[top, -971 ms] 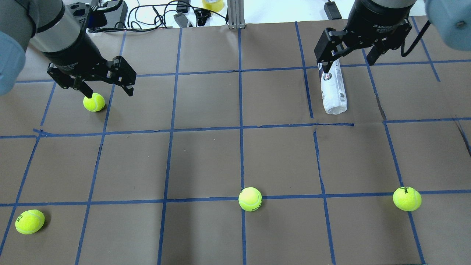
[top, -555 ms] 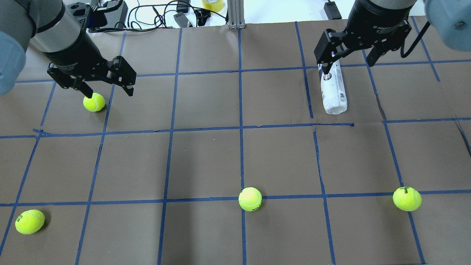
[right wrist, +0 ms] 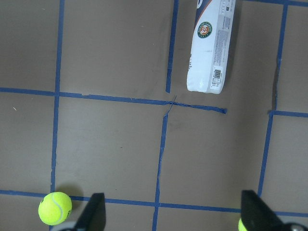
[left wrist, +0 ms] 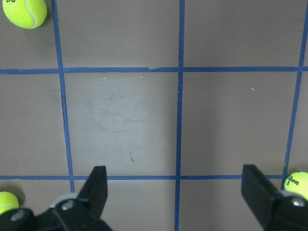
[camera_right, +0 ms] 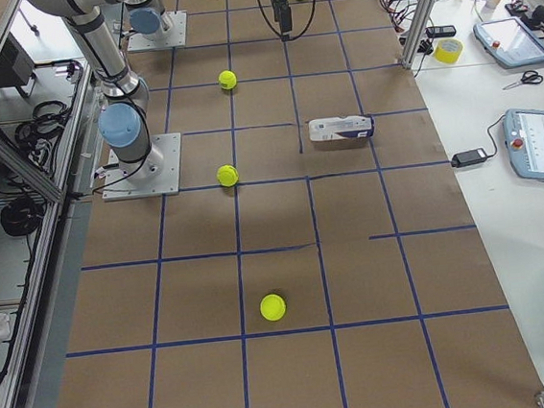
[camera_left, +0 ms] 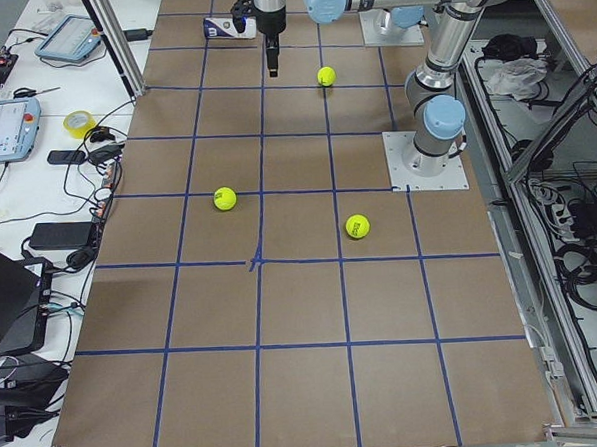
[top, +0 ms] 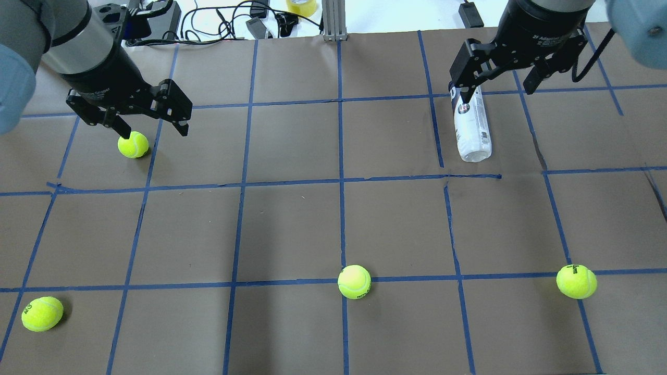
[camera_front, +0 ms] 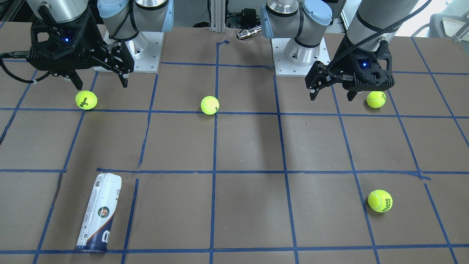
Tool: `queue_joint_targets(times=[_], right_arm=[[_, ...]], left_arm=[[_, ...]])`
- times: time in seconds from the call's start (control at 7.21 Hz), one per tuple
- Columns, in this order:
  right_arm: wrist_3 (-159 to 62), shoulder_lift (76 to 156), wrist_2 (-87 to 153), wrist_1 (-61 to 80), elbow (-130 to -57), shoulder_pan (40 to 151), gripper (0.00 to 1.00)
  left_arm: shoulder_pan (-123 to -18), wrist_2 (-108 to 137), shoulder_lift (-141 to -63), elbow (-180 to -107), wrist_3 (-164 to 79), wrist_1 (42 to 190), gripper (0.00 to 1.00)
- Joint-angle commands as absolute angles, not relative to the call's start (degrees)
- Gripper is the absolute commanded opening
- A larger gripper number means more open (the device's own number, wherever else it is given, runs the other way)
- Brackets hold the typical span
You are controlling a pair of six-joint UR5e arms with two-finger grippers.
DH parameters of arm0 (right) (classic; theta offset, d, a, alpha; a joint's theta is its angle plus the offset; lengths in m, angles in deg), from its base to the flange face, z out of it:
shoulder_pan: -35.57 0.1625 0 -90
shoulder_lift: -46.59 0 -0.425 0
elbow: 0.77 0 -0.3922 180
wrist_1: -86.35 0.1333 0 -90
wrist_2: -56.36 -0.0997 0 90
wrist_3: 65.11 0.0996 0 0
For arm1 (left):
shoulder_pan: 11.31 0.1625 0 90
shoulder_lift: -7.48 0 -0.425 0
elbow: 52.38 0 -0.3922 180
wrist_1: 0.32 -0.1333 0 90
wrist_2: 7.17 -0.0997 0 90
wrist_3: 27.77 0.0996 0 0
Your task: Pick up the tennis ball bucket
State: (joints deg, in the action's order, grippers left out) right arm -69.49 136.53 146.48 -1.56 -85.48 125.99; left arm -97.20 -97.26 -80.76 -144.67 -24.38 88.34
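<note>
The tennis ball bucket (top: 472, 128) is a white can with a navy end band, lying on its side on the brown table at the far right. It also shows in the front view (camera_front: 99, 213), the right wrist view (right wrist: 211, 48) and the right side view (camera_right: 340, 128). My right gripper (top: 497, 88) is open and empty, held high over the table on the robot's side of the can (camera_front: 101, 83). In its wrist view (right wrist: 175, 214) the can lies well ahead of the fingers. My left gripper (top: 154, 130) is open and empty, hovering high (camera_front: 332, 95) (left wrist: 175, 192).
Several yellow-green tennis balls lie on the table: one below the left gripper (top: 133, 144), one at the near left (top: 41, 313), one at the near middle (top: 354, 282), one at the near right (top: 576, 281). Cables and a tape roll (top: 301, 6) lie beyond the far edge.
My right gripper has shifted slightly right and away in the overhead view, still open. The left arm, the can and the balls have not moved.
</note>
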Motion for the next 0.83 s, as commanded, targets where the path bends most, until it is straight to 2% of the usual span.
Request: queue_joint_targets(times=[0.0, 0.42, 0.69], right_arm=[[-69.6, 136.2, 146.4, -2.1, -85.5, 124.4, 1.0], [-69.7, 135.2, 145.7, -2.2, -85.3, 122.9, 1.0], [-69.7, 128.5, 145.8, -6.2, -84.2, 121.6, 1.0]], left_arm=[[-97.2, -97.3, -80.8, -144.7, -24.3, 88.4, 1.0], [-97.2, -97.3, -80.7, -144.7, -24.3, 88.2, 1.0], [-97.3, -97.8, -80.7, -144.7, -23.8, 88.0, 1.0]])
